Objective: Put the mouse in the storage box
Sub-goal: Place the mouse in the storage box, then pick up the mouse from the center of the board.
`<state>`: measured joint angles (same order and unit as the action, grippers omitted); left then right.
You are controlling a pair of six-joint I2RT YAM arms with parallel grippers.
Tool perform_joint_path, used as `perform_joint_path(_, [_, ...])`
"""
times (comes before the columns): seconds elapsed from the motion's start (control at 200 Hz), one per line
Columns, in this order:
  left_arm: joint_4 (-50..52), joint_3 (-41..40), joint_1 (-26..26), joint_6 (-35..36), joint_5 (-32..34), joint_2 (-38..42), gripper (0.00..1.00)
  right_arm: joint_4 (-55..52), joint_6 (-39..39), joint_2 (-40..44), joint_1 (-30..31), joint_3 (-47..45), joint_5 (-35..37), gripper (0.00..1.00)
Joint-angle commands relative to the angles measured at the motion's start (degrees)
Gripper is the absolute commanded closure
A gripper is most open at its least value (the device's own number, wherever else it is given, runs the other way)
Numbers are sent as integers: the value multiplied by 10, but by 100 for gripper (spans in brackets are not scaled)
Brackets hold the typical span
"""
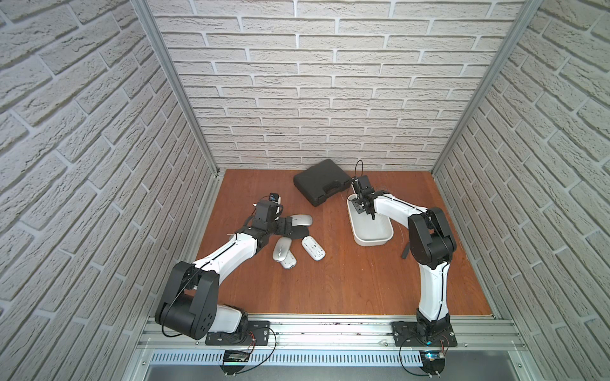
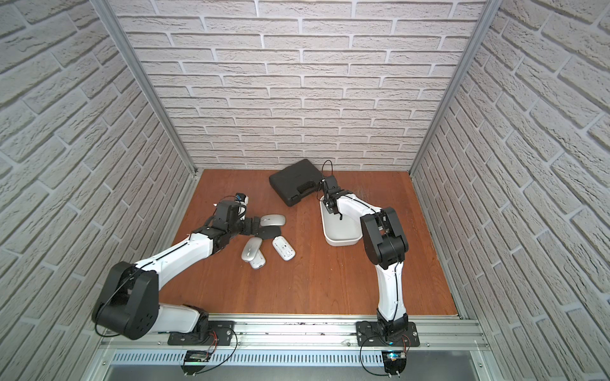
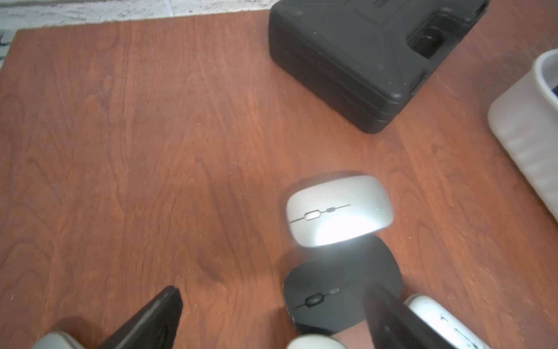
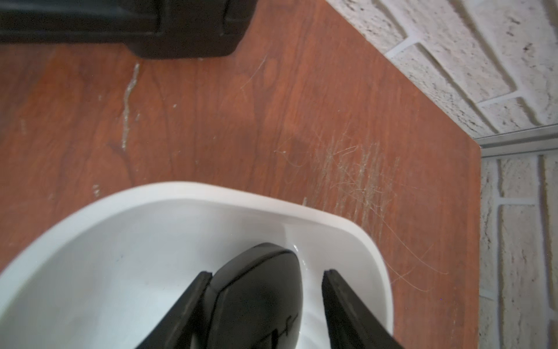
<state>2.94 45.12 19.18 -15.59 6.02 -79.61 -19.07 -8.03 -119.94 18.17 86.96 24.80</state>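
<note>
Wooden table (image 1: 346, 280), brick-walled enclosure.
- Far centre: black hard-shell case (image 1: 321, 181), closed, lying flat.
- Right of centre: white storage box (image 1: 373, 236), long side running near to far. The right gripper (image 1: 362, 207) hangs over its far end.
- Left of centre: left gripper (image 1: 286, 227), low, beside a silver mouse (image 1: 301, 220) and a black mouse (image 1: 298, 233).
- Nearer: three pale mice (image 1: 282, 248) clustered, two overlapping, one underside up.

A black case (image 1: 321, 181) lies flat and askew at the middle of the worktop's (image 1: 346, 290) far edge. Pale scratches (image 4: 353, 169) mark the wood near the far right corner. Brick walls (image 1: 330, 99) stand on three sides.
</note>
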Motion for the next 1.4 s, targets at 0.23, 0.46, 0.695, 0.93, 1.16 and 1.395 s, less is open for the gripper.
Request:
perform_joint_path(0.23, [87,15,-28,-86,28,11,2,10,41,62,3,-44,-102,24])
perform_joint_path(0.46, [137,14,-65,-144,44,7,2,17,92,111,-4,-58,-158,17])
perform_joint_path(0.695, [259,37,-101,-250,145,9,2,44,155,187,-4,-103,-240,17])
perform_joint_path(0.93, [300,25,-156,-305,155,-11,2,73,182,219,-1,-140,-309,19])
perform_joint_path(1.16, [254,32,-190,-308,65,-65,9,73,176,213,-1,-141,-317,20])
perform_joint_path(1.395, [247,54,-192,-309,59,-118,13,55,167,194,-1,-132,-305,22])
